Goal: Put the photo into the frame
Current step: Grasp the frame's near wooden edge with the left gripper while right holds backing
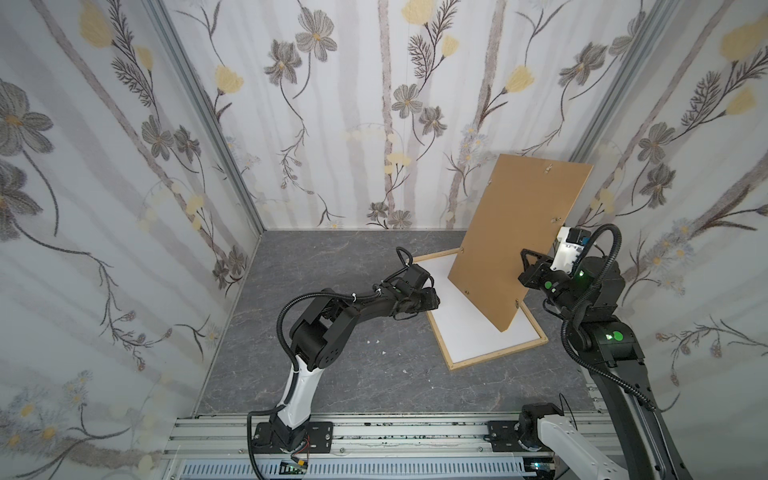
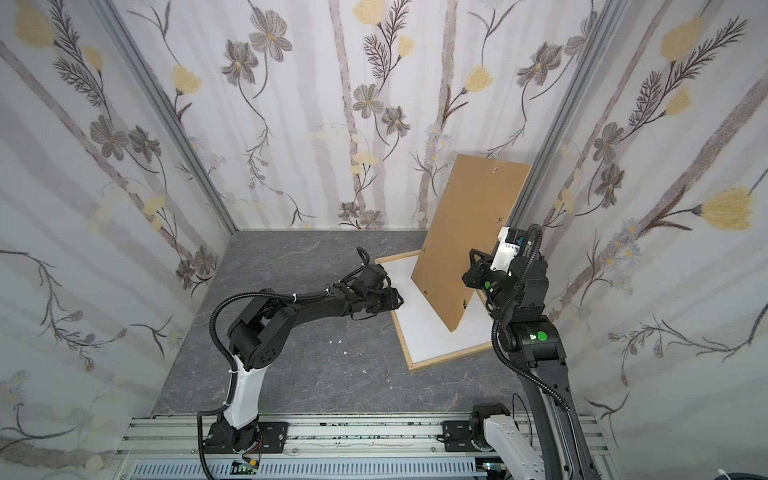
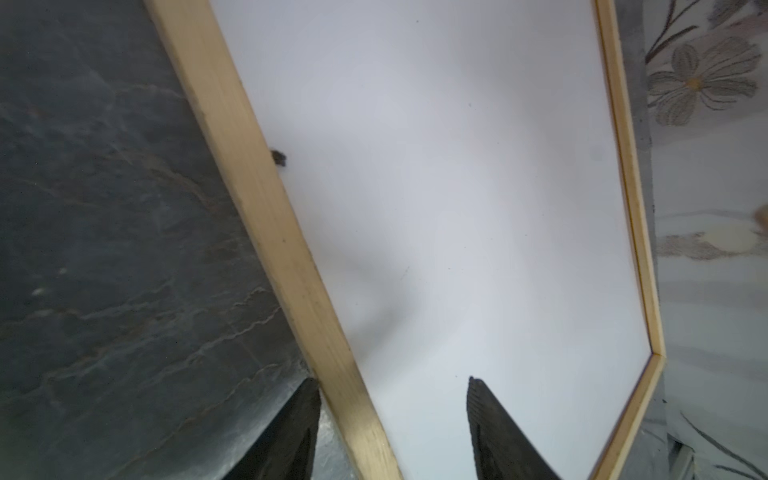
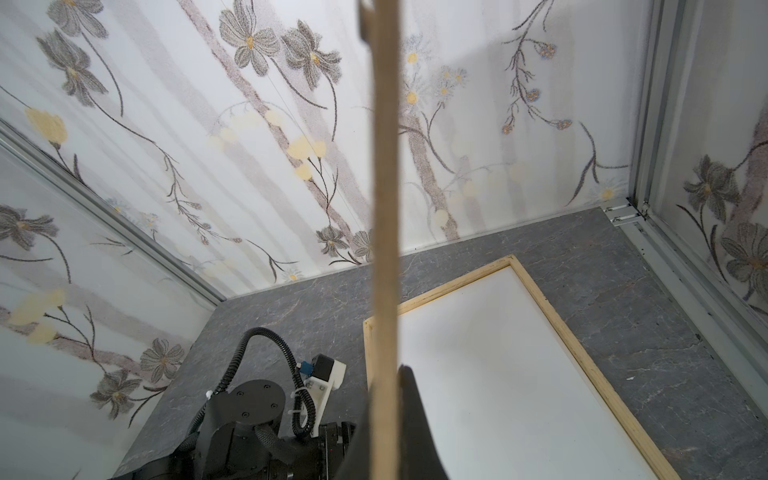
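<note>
So here's where we're at, going from the left. Our left gripper is down at the left long strip of the frame, jaws apart with the wood running between them, and nothing pinched as far as we can see. The frame lies flat on the desk toward the far right corner, its long axis running roughly near edge to far edge, slanted a little. Inside it sits a plain white sheet, which we reckon is the photo blank side up, right beside that gripper. Over the frame's right half the brown backing panel stands steeply tilted, one lower corner down near the sheet; touching or not, we can't tell. Our right gripper is clamped on the panel's right edge. So the left arm's nearer the photo, and we'd guess the panel gets laid down along that same long axis next
</note>
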